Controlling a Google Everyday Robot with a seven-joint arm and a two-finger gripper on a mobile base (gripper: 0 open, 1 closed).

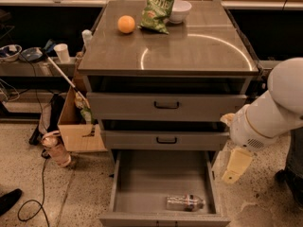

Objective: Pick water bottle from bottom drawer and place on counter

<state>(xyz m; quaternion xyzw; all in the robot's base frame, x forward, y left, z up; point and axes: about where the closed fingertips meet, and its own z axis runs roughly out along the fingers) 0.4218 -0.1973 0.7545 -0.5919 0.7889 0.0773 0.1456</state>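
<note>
The water bottle (185,202) lies on its side in the open bottom drawer (147,186), near the front right corner. It is clear plastic with a pale label band. The counter (199,51) is the brushed-steel top of the grey cabinet, with shiny arc marks. My gripper (235,166) hangs pointing down at the end of the white arm (274,112), just outside the drawer's right wall. It is above and to the right of the bottle and holds nothing that I can see.
An orange (126,24), a green chip bag (158,11) and a white bowl (180,10) sit at the counter's back. The two upper drawers (165,105) are slightly open. A cardboard box (78,126), a pinkish bottle (57,150) and a cluttered shelf (28,66) stand left.
</note>
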